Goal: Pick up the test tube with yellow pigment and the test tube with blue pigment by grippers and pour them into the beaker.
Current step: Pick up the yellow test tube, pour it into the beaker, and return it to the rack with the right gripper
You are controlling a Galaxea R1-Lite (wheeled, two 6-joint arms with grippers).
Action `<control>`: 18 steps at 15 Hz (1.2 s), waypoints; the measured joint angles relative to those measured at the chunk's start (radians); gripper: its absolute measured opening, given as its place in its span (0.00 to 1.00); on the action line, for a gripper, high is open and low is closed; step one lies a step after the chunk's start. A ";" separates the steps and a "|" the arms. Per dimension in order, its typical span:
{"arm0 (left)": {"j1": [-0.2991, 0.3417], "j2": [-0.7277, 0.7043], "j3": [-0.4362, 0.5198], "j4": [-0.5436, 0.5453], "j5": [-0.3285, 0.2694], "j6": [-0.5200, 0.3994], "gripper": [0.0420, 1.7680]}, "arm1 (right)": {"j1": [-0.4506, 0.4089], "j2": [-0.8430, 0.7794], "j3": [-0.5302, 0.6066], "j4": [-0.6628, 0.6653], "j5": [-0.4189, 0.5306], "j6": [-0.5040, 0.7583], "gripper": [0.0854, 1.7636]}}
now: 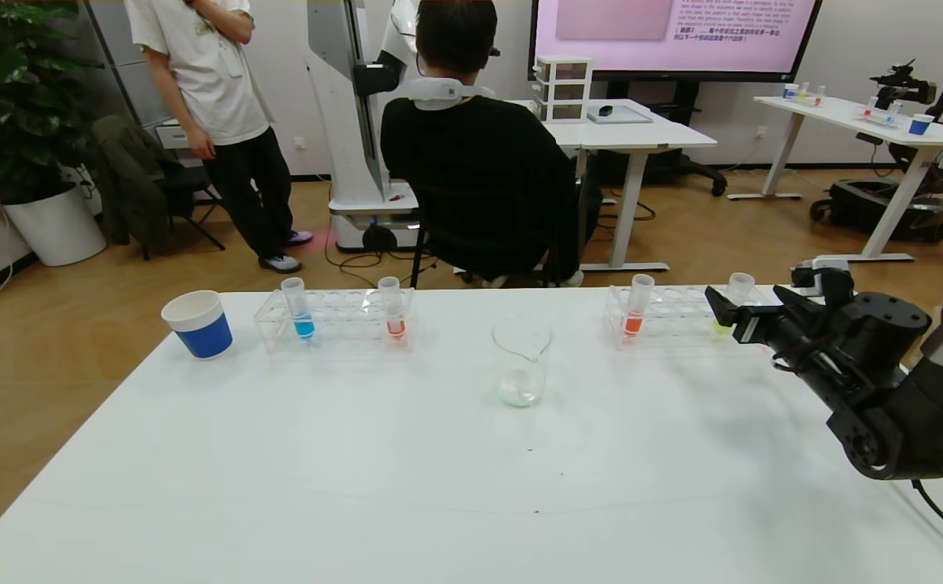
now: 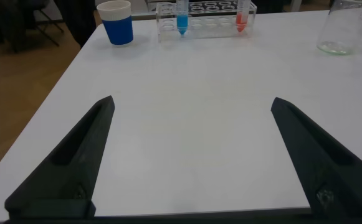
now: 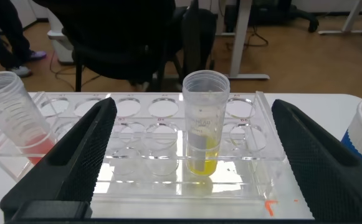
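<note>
The right end effector stood apart, framing the test tube with yellow pigment; it should close squarely below the rim.

The right arm reaches in from the right edge of the head view, wrist bent toward the upper middle. Its right gripper holds its jaws spread wide. The left gripper fills the lower frame of its wrist view, jaws likewise apart.

A blue paper cup stands beside a clear rack holding an orange-red tube.
</note>
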 joint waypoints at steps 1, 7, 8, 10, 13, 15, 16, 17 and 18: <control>0.000 0.000 0.000 0.000 0.000 0.000 0.99 | -0.001 0.016 -0.024 0.012 0.002 0.000 0.98; 0.000 0.000 0.000 0.000 0.000 0.000 0.99 | 0.001 0.081 -0.105 0.011 0.005 0.000 0.98; 0.000 0.000 0.000 0.000 0.000 0.000 0.99 | 0.002 0.084 -0.112 0.011 0.005 0.000 0.98; 0.000 0.000 0.000 0.000 0.000 0.000 0.99 | 0.002 0.087 -0.129 0.014 0.004 0.000 0.96; 0.000 0.000 0.000 0.000 0.000 0.000 0.99 | 0.003 0.090 -0.143 0.013 0.000 -0.001 0.36; 0.000 0.000 0.000 0.000 0.000 0.000 0.99 | 0.004 0.090 -0.145 0.011 -0.001 -0.003 0.13; 0.000 0.000 0.000 0.000 0.000 0.000 0.99 | 0.004 0.090 -0.142 0.011 -0.001 -0.002 0.24; -0.001 0.000 0.000 0.000 0.000 0.000 0.99 | 0.007 0.090 -0.139 0.009 -0.001 -0.001 0.28; 0.000 0.000 0.000 0.000 0.000 0.000 0.99 | 0.008 0.089 -0.135 0.007 -0.001 -0.002 0.26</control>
